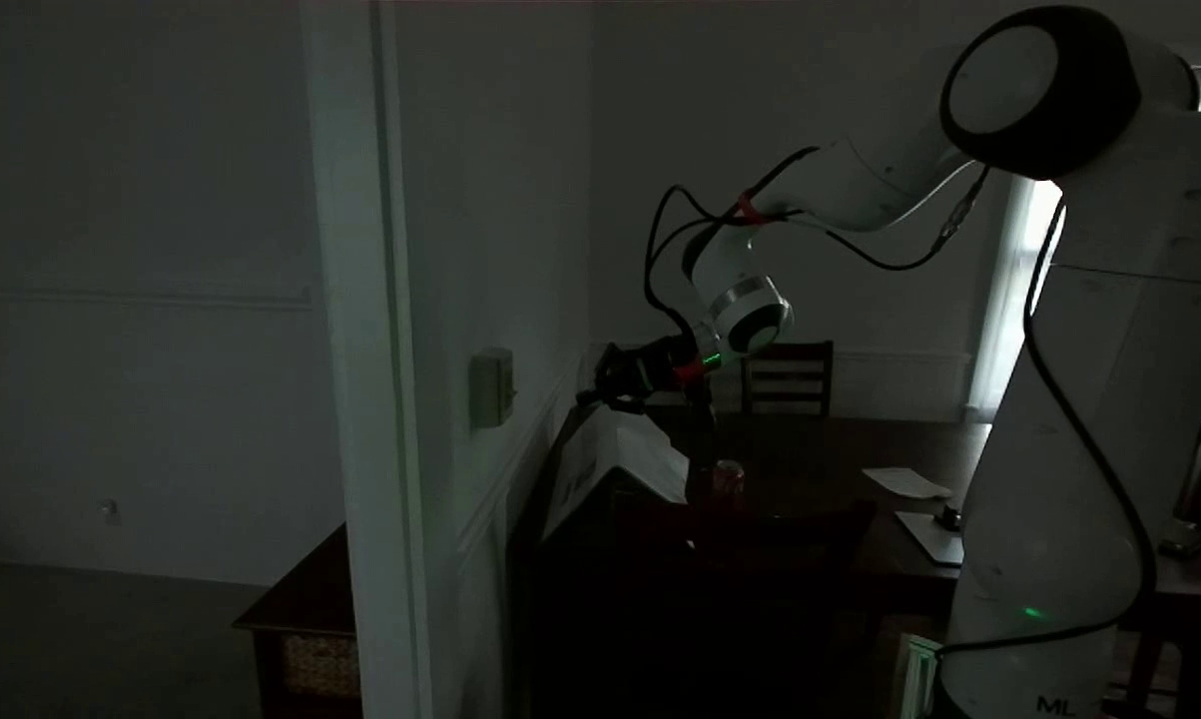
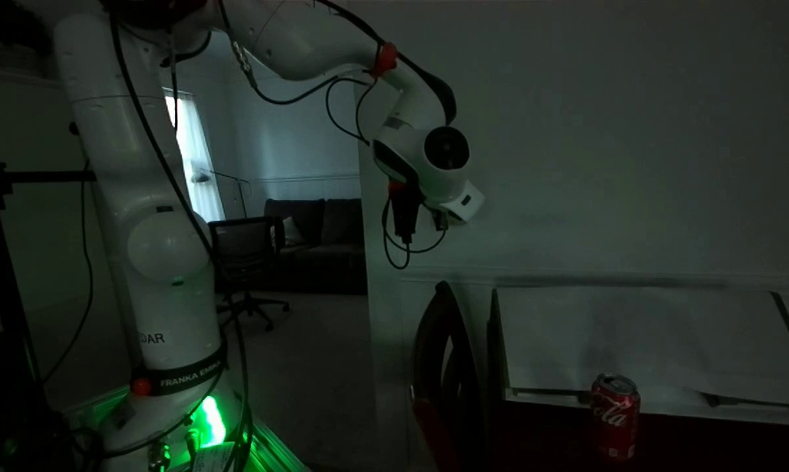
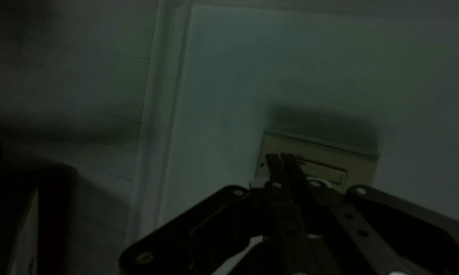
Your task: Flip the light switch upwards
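Light switch (image 1: 491, 387) is mounted on the wall (image 1: 490, 200), right of the trim (image 1: 360, 300) in an exterior view, and the gripper (image 1: 588, 398) is held right of the switch. Soda can (image 2: 614, 416) is parked on the table (image 2: 709, 444), in front of a slanted sheet (image 2: 551, 341), with a chair (image 2: 428, 354) stuck left of both.

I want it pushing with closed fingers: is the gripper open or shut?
Shut: in the wrist view, the gripper shows its two fingertips side by side with barely a gap between.
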`<state>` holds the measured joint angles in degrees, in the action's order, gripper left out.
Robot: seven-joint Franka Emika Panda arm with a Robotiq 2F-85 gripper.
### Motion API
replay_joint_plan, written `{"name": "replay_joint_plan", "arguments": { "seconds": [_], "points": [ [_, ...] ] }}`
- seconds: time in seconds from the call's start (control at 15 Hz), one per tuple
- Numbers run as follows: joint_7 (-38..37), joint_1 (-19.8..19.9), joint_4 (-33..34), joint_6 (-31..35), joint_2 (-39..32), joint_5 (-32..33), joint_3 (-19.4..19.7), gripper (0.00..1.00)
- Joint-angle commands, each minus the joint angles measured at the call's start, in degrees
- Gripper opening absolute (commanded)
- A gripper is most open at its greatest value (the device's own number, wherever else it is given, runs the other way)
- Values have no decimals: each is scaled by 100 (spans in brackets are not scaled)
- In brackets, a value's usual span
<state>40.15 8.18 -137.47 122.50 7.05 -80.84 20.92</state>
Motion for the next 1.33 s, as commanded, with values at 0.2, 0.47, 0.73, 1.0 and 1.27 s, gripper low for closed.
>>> {"name": "replay_joint_plan", "arguments": {
  "seconds": [0.2,0.47,0.73,1.0,1.27],
  "points": [
    [168,198,205,-239,-342,-381,-320,5],
    [277,169,416,-369,-774,-1135,-562,4],
    [407,232,737,-427,-1226,-1735,-653,4],
    [410,250,952,-607,-1525,-2200,-673,5],
    [429,239,1071,-683,-1733,-2424,-694,5]
  ]
}}
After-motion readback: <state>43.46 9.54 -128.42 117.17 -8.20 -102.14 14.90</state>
